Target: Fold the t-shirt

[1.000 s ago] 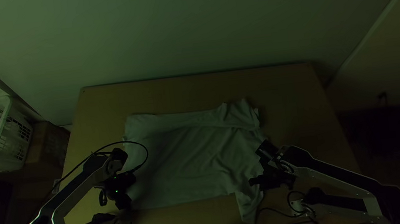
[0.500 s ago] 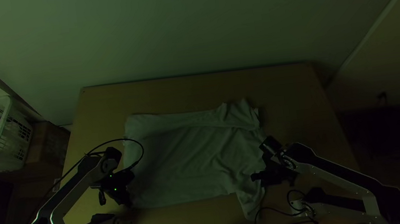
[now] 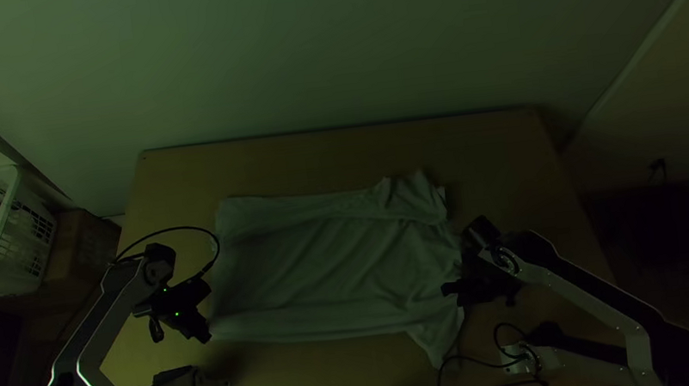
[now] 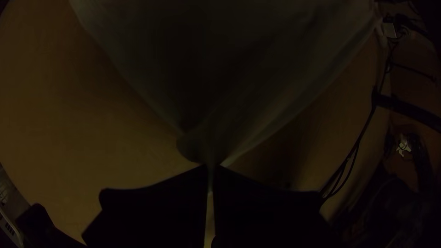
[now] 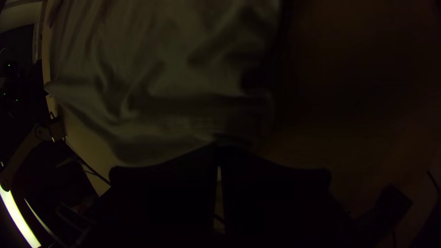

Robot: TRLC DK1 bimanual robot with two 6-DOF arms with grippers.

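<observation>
T-shirt (image 3: 327, 264): lay across the table's (image 3: 340, 154) middle
Left tool (image 4: 211, 167): you had it pinching a corner
Right tool (image 5: 219, 147): pinched the opposite side
Fold: you likely needed grips level, tension even, before laying it over

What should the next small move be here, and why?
I'd probably carry both grippers together toward the table's far edge, laying the near side over. The left gripper pinches one end of the t-shirt, the right gripper its other end, and the body between them lies spread, with a loose flap pointing nearward by the right gripper.
</observation>
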